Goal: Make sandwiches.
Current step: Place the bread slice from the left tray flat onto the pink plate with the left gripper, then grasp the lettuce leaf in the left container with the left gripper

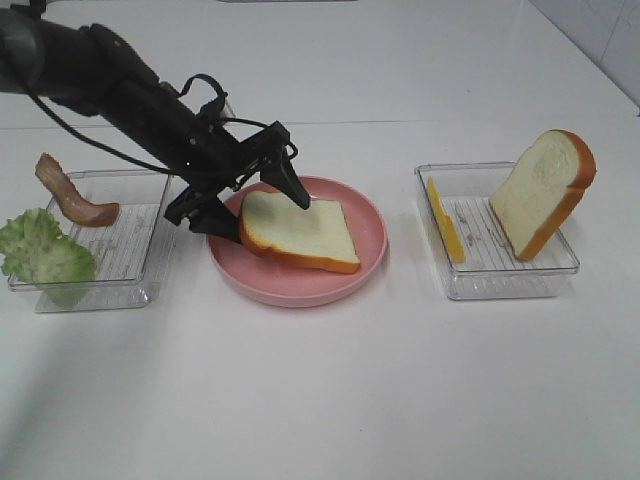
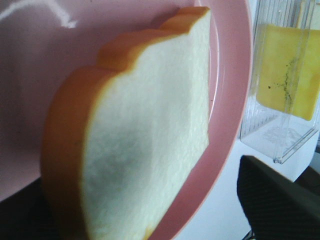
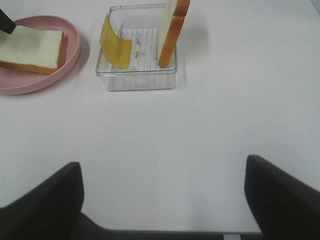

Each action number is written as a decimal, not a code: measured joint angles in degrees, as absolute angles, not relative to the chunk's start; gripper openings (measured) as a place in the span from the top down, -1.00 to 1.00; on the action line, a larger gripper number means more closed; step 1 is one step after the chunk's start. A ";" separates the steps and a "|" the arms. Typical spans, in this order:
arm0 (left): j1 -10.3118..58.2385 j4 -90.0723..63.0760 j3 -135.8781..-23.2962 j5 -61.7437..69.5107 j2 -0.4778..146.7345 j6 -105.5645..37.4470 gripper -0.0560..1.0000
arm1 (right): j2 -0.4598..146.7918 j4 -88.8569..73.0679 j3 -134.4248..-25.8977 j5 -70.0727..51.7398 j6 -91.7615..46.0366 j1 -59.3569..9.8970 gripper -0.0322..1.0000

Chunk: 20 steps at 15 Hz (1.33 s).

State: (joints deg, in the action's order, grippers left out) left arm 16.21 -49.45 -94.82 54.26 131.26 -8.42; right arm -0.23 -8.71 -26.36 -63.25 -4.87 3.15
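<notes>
White table: bread slice lies between jaws of the wide-open, empty left claw.

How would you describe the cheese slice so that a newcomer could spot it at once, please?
Find the pink plate mid-table, then the clear tray to its right. The cheese slice leans against the tray wall nearest the plate; it is thin and yellow, unlike the thick white bread slice with orange crust sharing the tray.
</notes>
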 joint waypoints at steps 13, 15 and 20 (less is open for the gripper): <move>16.10 -9.28 -101.53 69.27 114.48 9.74 -0.57 | -0.23 -8.71 -26.36 -63.25 -4.87 3.15 -0.71; 14.78 -5.79 -94.71 69.50 109.15 10.83 -0.57 | -0.23 -8.71 -26.36 -63.25 -4.87 3.15 -0.71; 1.38 -3.84 -85.03 69.67 103.71 7.39 -0.57 | -0.23 -8.71 -26.36 -63.25 -4.87 3.15 -0.71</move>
State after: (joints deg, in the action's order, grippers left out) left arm 1.38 -3.84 -85.03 69.67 103.71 7.39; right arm -0.23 -8.71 -26.36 -63.25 -4.87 3.15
